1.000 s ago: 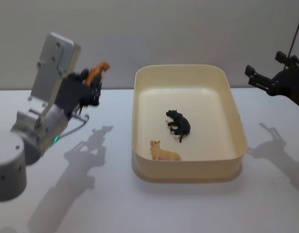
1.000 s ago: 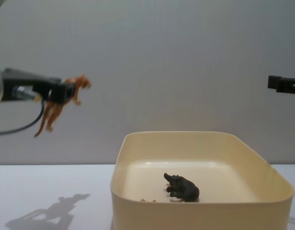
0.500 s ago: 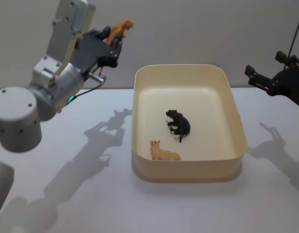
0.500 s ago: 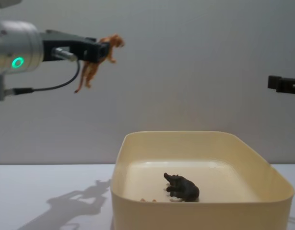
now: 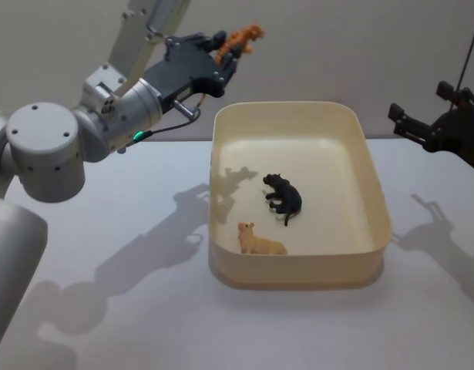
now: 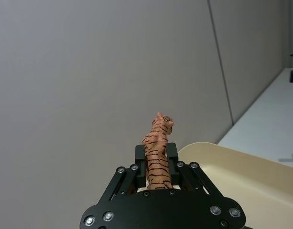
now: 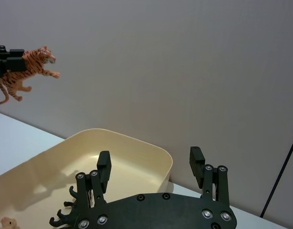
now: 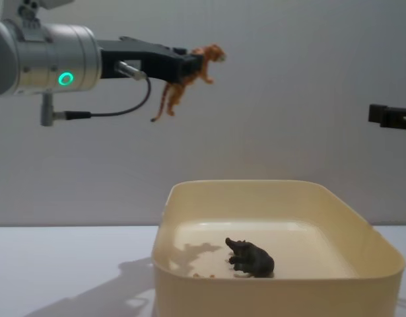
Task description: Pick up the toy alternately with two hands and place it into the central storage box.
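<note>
My left gripper (image 5: 225,58) is shut on an orange striped tiger toy (image 5: 241,37), holding it high in the air near the far left corner of the cream-yellow storage box (image 5: 298,275). In the chest view the tiger (image 8: 189,74) hangs from the left gripper (image 8: 187,65) well above the box's (image 8: 269,297) left rim. In the left wrist view the fingers clamp the tiger's (image 6: 158,152) body. My right gripper (image 5: 421,127) hovers to the right of the box; its fingers (image 7: 104,167) stand apart with nothing between them.
A black animal toy (image 5: 283,196) and a tan animal toy (image 5: 260,241) lie inside the box. The white table (image 5: 105,308) spreads around the box, and a grey wall stands behind it. A thin dark cable (image 5: 472,46) runs down to the right arm.
My left arm has carried the tiger up and to the right, from left of the box to above its left rim. The right gripper has not moved.
</note>
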`<act>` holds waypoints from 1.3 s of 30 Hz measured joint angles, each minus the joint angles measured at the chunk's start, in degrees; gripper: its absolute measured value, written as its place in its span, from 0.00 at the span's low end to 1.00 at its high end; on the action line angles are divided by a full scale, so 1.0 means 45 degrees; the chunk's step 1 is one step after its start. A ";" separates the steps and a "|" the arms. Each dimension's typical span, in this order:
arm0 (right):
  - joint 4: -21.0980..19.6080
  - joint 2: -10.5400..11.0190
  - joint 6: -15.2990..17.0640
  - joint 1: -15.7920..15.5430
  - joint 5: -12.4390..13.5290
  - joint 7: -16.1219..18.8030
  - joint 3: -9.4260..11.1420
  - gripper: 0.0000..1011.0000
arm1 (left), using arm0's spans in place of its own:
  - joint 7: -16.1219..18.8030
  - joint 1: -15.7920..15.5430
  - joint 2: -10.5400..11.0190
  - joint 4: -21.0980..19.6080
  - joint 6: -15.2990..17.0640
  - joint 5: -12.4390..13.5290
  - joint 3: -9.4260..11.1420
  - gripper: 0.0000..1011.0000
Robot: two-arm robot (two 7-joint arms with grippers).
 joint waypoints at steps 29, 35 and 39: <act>0.0000 0.0000 0.0000 0.0000 0.0000 0.0001 0.0000 0.99 | -0.4206 -0.1916 -0.0900 0.3184 -0.2180 0.2124 0.0796 0.46; 0.0000 0.0000 0.0000 0.0000 0.0000 0.0001 0.0000 0.99 | -0.4394 -0.2039 -0.0965 0.3401 -0.2361 0.2264 0.0856 0.67; 0.0000 0.0000 0.0001 0.0000 0.0000 0.0001 0.0000 0.99 | -0.4472 -0.2090 -0.0993 0.3496 -0.2443 0.2331 0.0879 0.78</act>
